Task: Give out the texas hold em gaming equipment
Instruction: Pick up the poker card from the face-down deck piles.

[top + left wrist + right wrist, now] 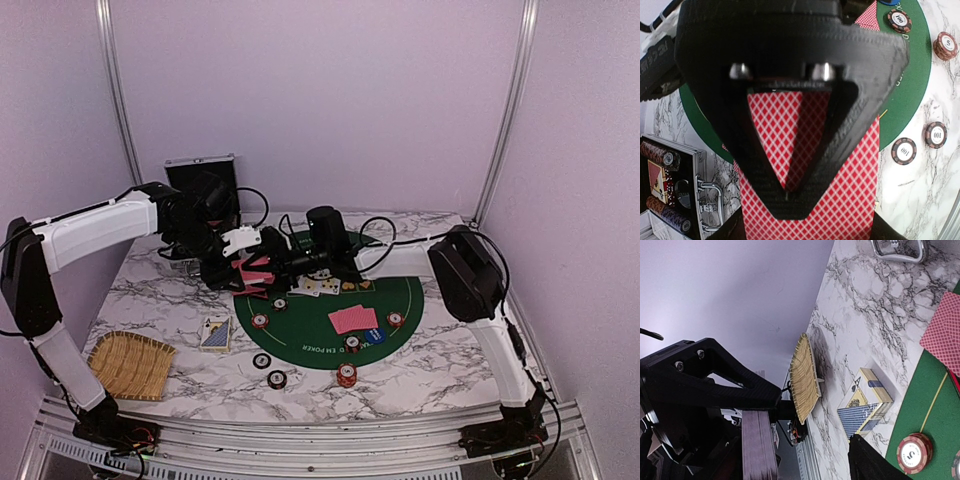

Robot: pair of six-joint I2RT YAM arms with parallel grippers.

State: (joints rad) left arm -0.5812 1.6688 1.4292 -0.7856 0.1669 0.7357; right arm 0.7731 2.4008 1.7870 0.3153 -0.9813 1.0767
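My left gripper [250,268] is shut on a red-backed card [845,195] and holds it over the left rim of the green poker mat [320,345]; its fingers [760,185] hold the card by its side edges. My right gripper [290,262] faces it from the right, open. Two red-backed cards [354,319] and a blue dealer button [374,336] lie on the mat. Face-up cards [322,287] lie near the mat's top. Chips sit on the mat [260,321] [396,320] and on the marble [277,379] [346,376].
An open silver case [203,180] with chips stands at the back left, also in the left wrist view [670,190]. A blue card box [215,333] lies left of the mat. A woven straw tray [131,364] sits at the front left. Cables trail behind the arms.
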